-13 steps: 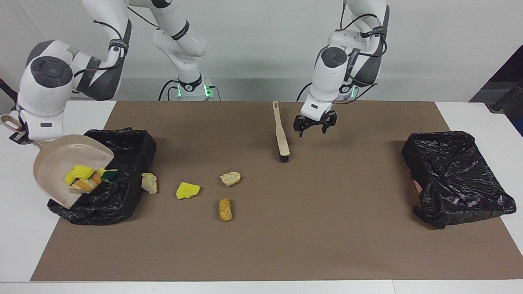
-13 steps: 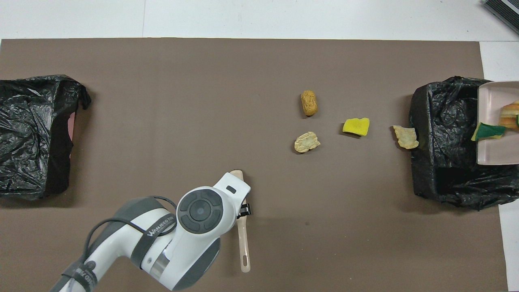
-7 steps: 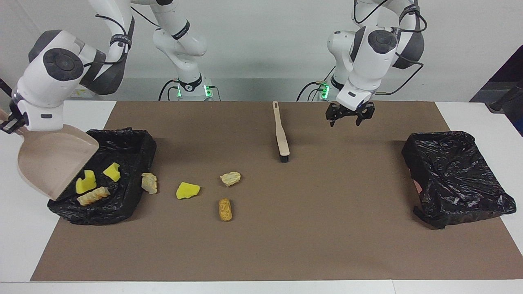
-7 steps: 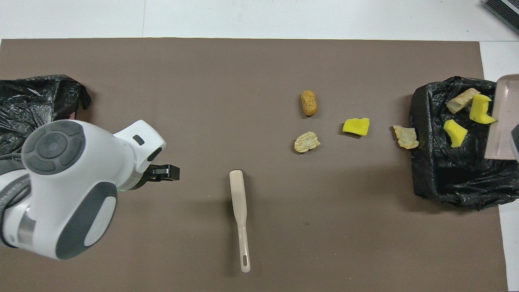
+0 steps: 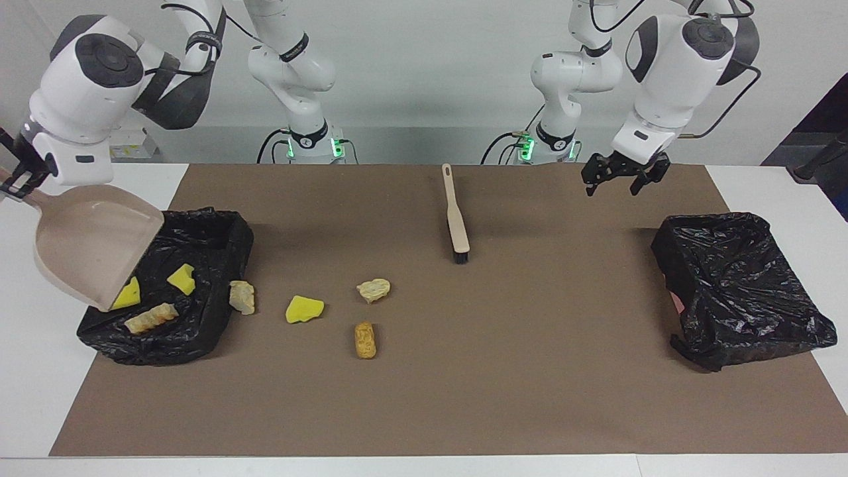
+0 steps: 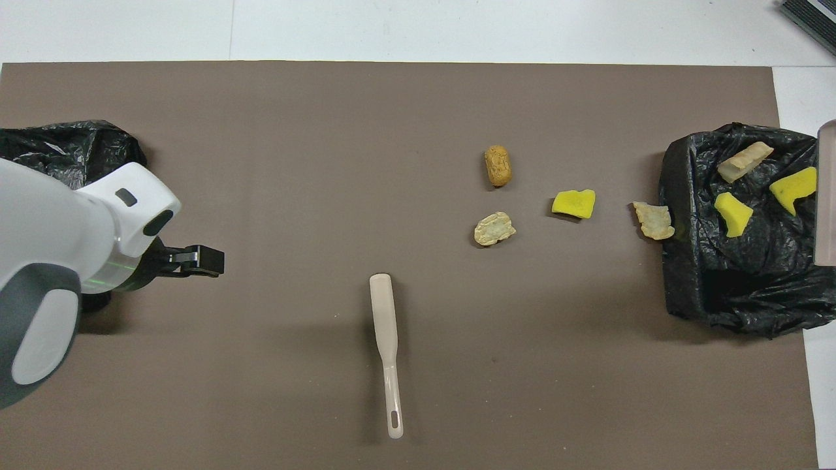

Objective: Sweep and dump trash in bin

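Observation:
My right gripper [image 5: 18, 180] is shut on the handle of the beige dustpan [image 5: 93, 245], which hangs tilted and empty over the black-lined bin [image 5: 218, 245] at the right arm's end. Two yellow sponge chunks [image 5: 182, 278] and a tan lump [image 5: 151, 318] lie in that bin. Loose trash on the brown mat: a tan lump [image 5: 242, 296] against the bin's wall, a yellow chunk [image 5: 305, 309], a tan lump [image 5: 373, 289] and an orange-brown lump [image 5: 364, 340]. My left gripper [image 5: 623, 175] hangs open and empty above the mat, away from the brush [image 5: 455, 215].
The brush [image 6: 385, 346] lies flat on the mat, handle toward the robots. A second black-lined bin [image 5: 739, 288] stands at the left arm's end. White table [image 5: 40, 397] borders the mat.
The dustpan tipped and its scraps slid into the bin; it then rose a little. My left gripper lifted away from beside the brush and swung toward the left arm's end.

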{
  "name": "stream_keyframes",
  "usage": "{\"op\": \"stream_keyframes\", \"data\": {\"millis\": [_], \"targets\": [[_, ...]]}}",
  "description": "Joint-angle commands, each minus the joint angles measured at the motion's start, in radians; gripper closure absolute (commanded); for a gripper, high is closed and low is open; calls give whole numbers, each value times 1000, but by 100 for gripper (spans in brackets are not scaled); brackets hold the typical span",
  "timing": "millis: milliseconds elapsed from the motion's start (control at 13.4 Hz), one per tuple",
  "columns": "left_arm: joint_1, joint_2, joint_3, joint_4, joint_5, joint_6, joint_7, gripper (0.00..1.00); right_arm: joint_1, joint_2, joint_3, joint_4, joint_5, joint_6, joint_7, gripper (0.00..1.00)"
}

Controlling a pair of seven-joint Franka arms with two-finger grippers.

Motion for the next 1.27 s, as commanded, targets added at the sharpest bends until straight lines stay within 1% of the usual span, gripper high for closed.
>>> {"op": "stream_keyframes", "data": {"millis": [0,75,149,224,299,374,448,523,598,672,747,971,1121,1196], "targets": [[18,1,22,101,13,-95,85,0,-6,-15,5,-12,136,-7,-30,100],[29,1,22,111,13,-99,92,0,-4,-15,4,-18,218,-8,-26,100],[36,4,24,131,13,-102,90,0,-1,-9,7,-35,267,0,-20,100],[37,16,24,173,15,-122,87,0,9,2,10,-40,293,13,-18,100],[38,48,26,230,19,-166,86,0,31,20,10,-40,360,18,22,100],[38,83,27,310,29,-219,86,0,58,34,10,-40,384,16,107,100],[38,114,27,361,32,-255,86,0,80,46,10,-49,398,23,170,100],[38,122,27,370,26,-247,87,0,107,62,10,-57,405,38,242,100],[37,107,27,347,20,-241,96,0,138,68,10,-66,405,58,317,100],[44,79,27,296,18,-225,127,0,163,81,11,-72,409,64,380,100],[46,65,27,274,16,-199,145,0,187,97,11,-72,419,66,451,100],[30,73,26,286,16,-188,141,0,245,134,10,-67,499,79,676,100],[32,75,24,287,15,-188,138,0,304,164,10,-63,531,85,910,100],[32,73,26,298,15,-208,135,0,339,174,10,-63,539,96,1027,100]]}}
